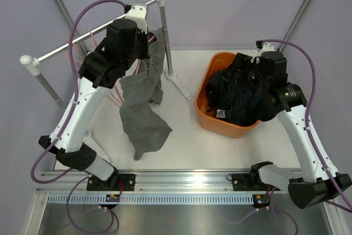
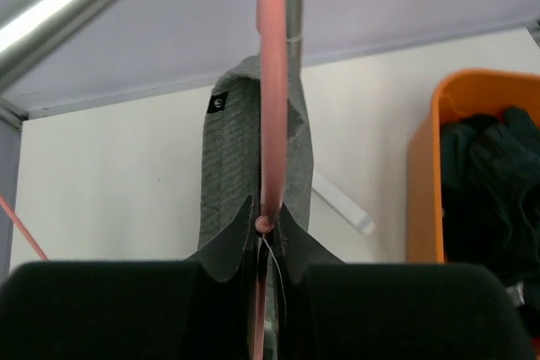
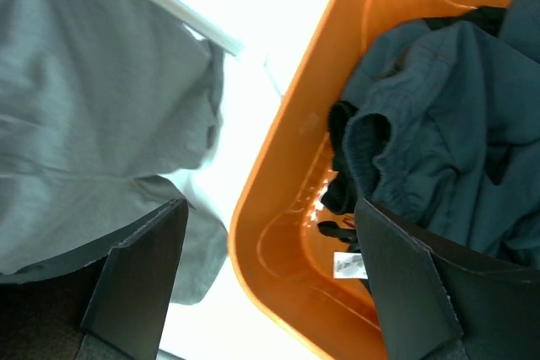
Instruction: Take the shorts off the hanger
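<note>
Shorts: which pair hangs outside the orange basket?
The mid-grey pair, draped over the pink hanger. The dark shorts lie heaped inside the orange basket.

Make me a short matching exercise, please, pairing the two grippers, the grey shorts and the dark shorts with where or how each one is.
Column one:
1. left gripper
2. right gripper
3. grey shorts
4. dark shorts

Column two:
A. lying in the orange basket
B. open, over the basket's edge
C. hanging below the rail
D. shut on the pink hanger

Pairs: 1-D, 2-B, 3-C, 4-A.
</note>
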`<state>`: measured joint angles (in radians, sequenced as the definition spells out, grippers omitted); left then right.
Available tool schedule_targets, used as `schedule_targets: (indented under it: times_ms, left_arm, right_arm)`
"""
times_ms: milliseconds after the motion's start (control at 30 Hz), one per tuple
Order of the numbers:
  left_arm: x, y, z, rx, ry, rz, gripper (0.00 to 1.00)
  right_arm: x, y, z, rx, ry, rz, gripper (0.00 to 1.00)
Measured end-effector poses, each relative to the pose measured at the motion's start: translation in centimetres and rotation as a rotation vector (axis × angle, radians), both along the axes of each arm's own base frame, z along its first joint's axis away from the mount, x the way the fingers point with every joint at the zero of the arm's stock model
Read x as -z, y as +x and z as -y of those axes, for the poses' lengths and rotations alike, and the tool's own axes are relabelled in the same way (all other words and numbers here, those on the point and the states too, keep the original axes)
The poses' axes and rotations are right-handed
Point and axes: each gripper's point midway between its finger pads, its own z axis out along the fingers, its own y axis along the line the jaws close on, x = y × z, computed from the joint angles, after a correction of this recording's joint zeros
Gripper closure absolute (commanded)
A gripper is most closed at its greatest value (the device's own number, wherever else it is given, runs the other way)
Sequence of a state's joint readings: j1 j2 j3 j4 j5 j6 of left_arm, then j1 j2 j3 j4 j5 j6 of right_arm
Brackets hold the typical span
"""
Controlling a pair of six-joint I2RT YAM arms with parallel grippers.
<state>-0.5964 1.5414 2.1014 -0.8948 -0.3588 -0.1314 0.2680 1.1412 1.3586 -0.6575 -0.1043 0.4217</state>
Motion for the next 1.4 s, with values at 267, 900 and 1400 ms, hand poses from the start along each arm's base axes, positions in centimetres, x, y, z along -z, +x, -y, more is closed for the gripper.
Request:
schedule_targets:
  times_ms: [267,900,1400]
  left_arm:
    - [3.6,-4.4,5.0,0.217,0.049,-0.075,1.0]
    - [5.7,-10.8,8.7,0.394,0.058,-0.088,1.0]
    - [5.9,-11.5,9.8,0.407,0.069,-0.071,1.0]
  right_arm:
    - [-2.5,-1.9,-4.5,-0.14,0.003,0.033,0.13]
    - [-0.6,-1.6,-13.7,-0.268,-0.072,-0.05,0.15]
    - [-0.4,-0.4,-13.9,-0.21,-0.076,-0.066,0.54]
